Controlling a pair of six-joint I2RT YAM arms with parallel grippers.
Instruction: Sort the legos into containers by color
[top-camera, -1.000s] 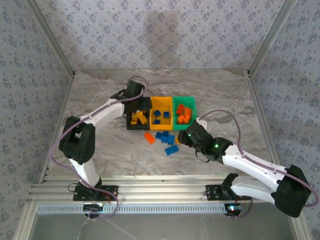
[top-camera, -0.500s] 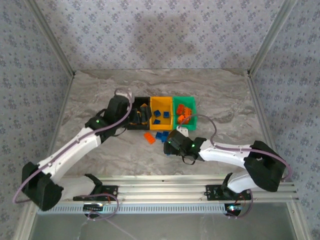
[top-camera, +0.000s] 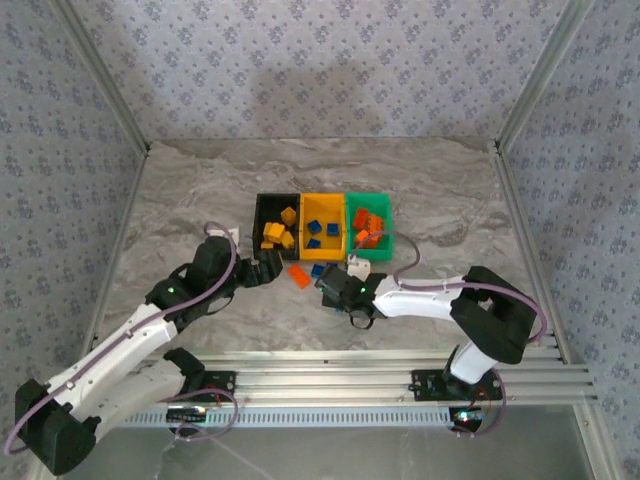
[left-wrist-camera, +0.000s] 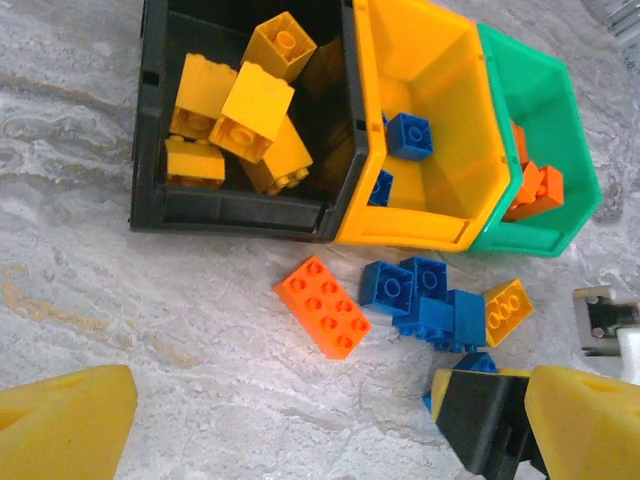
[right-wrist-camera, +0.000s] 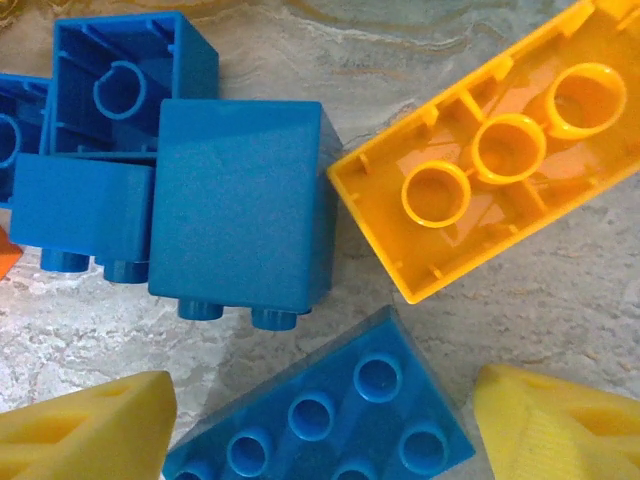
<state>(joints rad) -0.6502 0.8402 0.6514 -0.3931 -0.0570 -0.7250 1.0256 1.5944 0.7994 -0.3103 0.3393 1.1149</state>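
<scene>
Marbled grey table (top-camera: 180, 200) carries three bins in a row: the black bin (left-wrist-camera: 230, 212) holds yellow bricks (left-wrist-camera: 245, 110), the yellow bin (left-wrist-camera: 400, 232) holds blue bricks (left-wrist-camera: 409, 135), and the green bin (left-wrist-camera: 545, 110) holds orange bricks (left-wrist-camera: 540, 190). Just in front we see loose legos: an orange brick (left-wrist-camera: 322, 305), a blue cluster (left-wrist-camera: 420, 295) and a yellow brick (left-wrist-camera: 507, 312). Our left hand (left-wrist-camera: 325, 425) hangs wide and empty near them. Our right hand (right-wrist-camera: 320, 430) stands open astride a flat blue brick (right-wrist-camera: 330, 410) lying on the table; we cannot tell whether its pads touch it.
</scene>
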